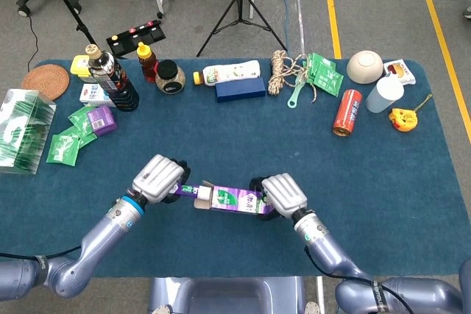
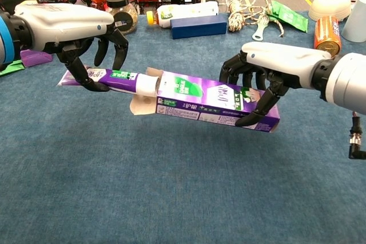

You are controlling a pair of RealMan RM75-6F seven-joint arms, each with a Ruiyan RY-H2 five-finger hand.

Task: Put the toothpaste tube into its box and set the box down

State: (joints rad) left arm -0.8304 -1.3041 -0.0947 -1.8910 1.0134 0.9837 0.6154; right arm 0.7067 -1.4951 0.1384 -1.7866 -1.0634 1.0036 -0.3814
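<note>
Above the blue cloth-covered table (image 2: 171, 198), the left hand (image 2: 86, 32) pinches the purple toothpaste tube (image 2: 108, 77) at its tail, while the right hand (image 2: 269, 70) clasps the purple cardboard box (image 2: 211, 104) with fingers curled around its far end. Insertion appears to be under way: the tube's cap end sits at the box's open mouth, flaps splayed. Next, the tube likely needs a straight push along the box. Bare cloth beneath the box offers setting-down room.
</note>
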